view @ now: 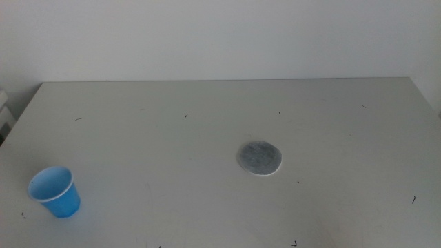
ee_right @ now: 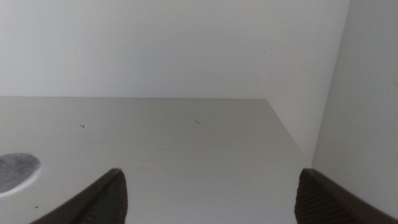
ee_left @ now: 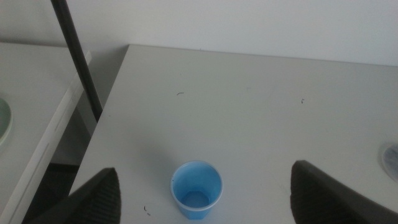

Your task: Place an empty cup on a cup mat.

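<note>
The table (view: pixel 207 124) fills the middle view. The mat (view: pixel 260 158) lies right of centre, bare, ready for the cup (view: pixel 54 191), which stands upright at lower left (well apart). The left gripper (ee_left: pixel 202 199) is spread above it, presumably for grasping; the right gripper (ee_right: pixel 208 199), also spread, waits.

Plastic and speckle in front of me

I'm seeing the cup (view: pixel 54 192) looking smooth blue plastic, the cup mat (view: pixel 260 158) matt speckled grey, the tabletop (view: pixel 207 124) matt.
</note>
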Available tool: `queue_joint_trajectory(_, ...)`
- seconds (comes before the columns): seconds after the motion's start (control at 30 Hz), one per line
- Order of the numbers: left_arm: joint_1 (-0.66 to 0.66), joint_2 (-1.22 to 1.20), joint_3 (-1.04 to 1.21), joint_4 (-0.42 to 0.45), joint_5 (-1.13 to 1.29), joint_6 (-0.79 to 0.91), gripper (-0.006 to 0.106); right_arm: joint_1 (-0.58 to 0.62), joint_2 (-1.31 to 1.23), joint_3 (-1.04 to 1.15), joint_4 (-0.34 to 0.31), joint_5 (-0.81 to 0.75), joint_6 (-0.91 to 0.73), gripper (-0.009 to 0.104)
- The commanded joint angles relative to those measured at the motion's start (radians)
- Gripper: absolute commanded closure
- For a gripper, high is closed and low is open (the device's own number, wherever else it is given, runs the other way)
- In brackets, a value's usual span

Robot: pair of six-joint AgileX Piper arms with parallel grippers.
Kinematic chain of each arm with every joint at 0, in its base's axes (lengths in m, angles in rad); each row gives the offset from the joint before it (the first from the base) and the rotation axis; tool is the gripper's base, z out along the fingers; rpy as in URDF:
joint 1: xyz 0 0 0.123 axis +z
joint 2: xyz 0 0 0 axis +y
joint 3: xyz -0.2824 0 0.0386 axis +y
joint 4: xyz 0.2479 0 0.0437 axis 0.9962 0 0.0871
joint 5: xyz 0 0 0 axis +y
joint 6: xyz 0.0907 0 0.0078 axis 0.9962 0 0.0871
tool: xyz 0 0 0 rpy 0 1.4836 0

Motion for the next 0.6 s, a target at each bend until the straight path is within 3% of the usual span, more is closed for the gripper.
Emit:
queue_joint_trajectory(0.0, 0.002, 0.077, -0.084, -0.011, -0.015, -0.020, -0.004, 0.002, -0.019, -0.012, -0.009, -0.078, -0.008, 0.001)
queue_joint_trajectory(0.4, 0.002, 0.259, -0.193, -0.024, 0.077, -0.013, -0.004, 0.002, -0.019, -0.012, -0.009, -0.078, -0.008, 0.001)
queue_joint_trajectory(0.57, 0.002, 0.368, -0.236, -0.038, 0.228, -0.016, -0.004, 0.002, -0.019, -0.012, -0.009, -0.078, -0.008, 0.001)
